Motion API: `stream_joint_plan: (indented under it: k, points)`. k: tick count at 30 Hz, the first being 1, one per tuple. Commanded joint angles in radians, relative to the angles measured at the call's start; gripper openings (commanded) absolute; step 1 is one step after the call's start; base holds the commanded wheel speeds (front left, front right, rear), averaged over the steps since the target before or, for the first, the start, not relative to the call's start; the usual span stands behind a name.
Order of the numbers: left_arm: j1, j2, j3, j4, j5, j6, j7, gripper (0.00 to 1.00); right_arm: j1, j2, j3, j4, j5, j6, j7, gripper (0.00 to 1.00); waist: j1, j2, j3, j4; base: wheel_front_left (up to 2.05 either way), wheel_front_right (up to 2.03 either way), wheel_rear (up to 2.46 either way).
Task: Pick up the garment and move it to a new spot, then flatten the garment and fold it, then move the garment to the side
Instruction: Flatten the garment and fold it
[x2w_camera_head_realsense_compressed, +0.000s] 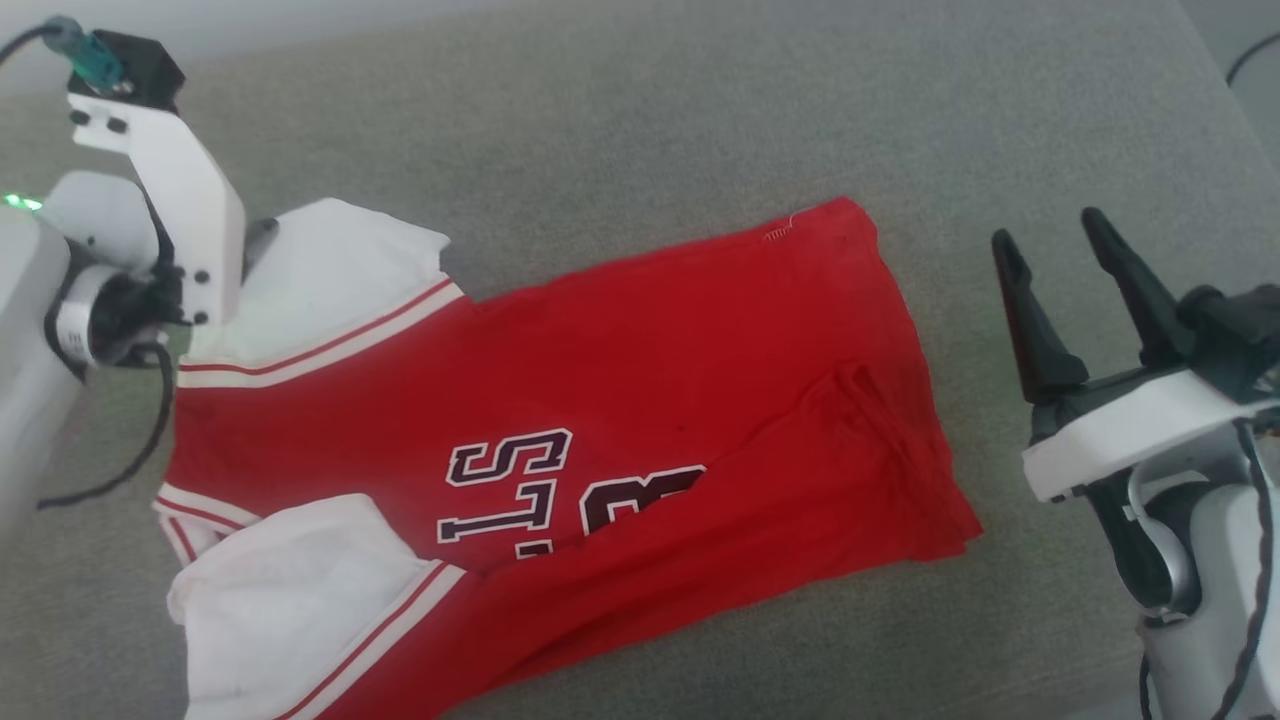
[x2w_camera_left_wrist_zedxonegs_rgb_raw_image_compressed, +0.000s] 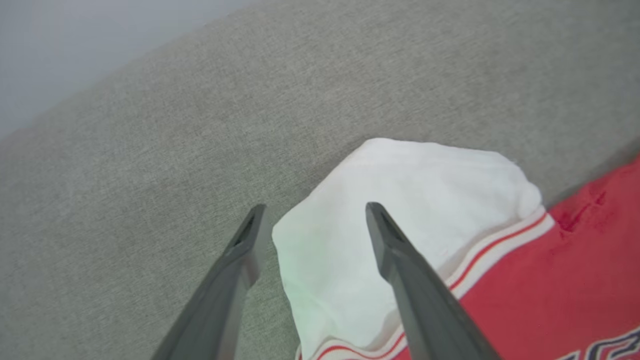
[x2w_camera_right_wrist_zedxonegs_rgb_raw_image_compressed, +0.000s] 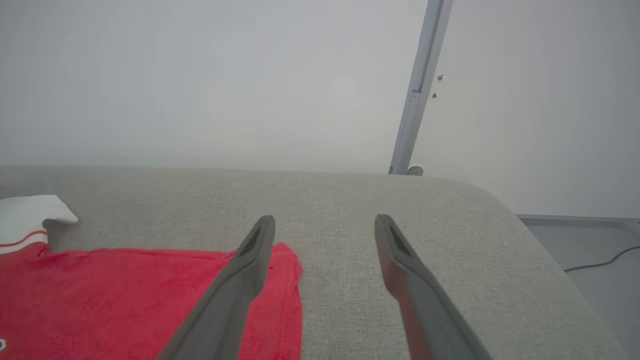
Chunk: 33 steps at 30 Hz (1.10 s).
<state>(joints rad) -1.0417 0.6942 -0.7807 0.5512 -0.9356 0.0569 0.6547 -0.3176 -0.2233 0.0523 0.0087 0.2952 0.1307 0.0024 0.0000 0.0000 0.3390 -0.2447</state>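
The garment (x2w_camera_head_realsense_compressed: 620, 340), a red jersey, lies spread on the grey cushion, collar end to the left. Its two white sleeves (x2w_camera_head_realsense_compressed: 330, 270) (x2w_camera_head_realsense_compressed: 290, 590) lie mostly flat. A red flap lies folded over part of the dark lettering (x2w_camera_head_realsense_compressed: 510, 490). My left gripper (x2w_camera_left_wrist_zedxonegs_rgb_raw_image_compressed: 315, 210) is open and hovers over the upper white sleeve (x2w_camera_left_wrist_zedxonegs_rgb_raw_image_compressed: 410, 190), one finger over the sleeve and one over bare cushion. My right gripper (x2w_camera_head_realsense_compressed: 1050, 240) stands open to the right of the hem, holding nothing. In the right wrist view my right gripper (x2w_camera_right_wrist_zedxonegs_rgb_raw_image_compressed: 325, 220) is just beyond the garment's red corner (x2w_camera_right_wrist_zedxonegs_rgb_raw_image_compressed: 280, 280).
The grey cushion (x2w_camera_head_realsense_compressed: 650, 120) extends well beyond the garment at the back and right. Its rounded right edge (x2w_camera_right_wrist_zedxonegs_rgb_raw_image_compressed: 525, 215) drops to a floor with a dark cable (x2w_camera_right_wrist_zedxonegs_rgb_raw_image_compressed: 600, 262). A metal pole (x2w_camera_right_wrist_zedxonegs_rgb_raw_image_compressed: 420, 85) stands against the pale wall behind.
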Motion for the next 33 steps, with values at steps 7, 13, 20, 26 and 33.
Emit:
stream_joint_plan:
  k: [7,13,20,26,33]
  points:
    - [-0.080,-0.064,-0.028,0.203,-0.001,-0.045,0.060,1.00,-0.037,-0.011,0.031,0.027,0.020,0.000,0.019,1.00,0.0000,0.0000,0.047,-0.018,0.00,0.00,0.00]
    - [-0.092,-0.111,-0.041,0.338,-0.006,-0.053,0.078,0.31,-0.069,-0.029,0.074,0.044,0.050,0.000,0.078,1.00,0.0000,0.0000,0.067,-0.026,0.00,0.00,0.00]
    - [-0.105,-0.162,-0.045,0.446,-0.020,-0.088,0.065,0.00,-0.185,-0.082,0.167,0.097,0.139,0.000,0.235,1.00,0.0000,0.0000,0.069,-0.019,0.00,0.00,0.00]
    - [-0.145,-0.208,-0.054,0.489,-0.012,-0.118,0.038,0.00,-0.342,-0.134,0.248,0.209,0.229,0.000,0.409,1.00,0.0000,0.0000,0.065,0.017,0.00,0.00,0.00]
    - [-0.194,-0.249,-0.066,0.525,-0.002,-0.144,0.003,0.00,-0.501,-0.147,0.350,0.405,0.309,0.000,0.597,1.00,0.0000,0.0000,0.074,0.057,0.00,0.00,0.00]
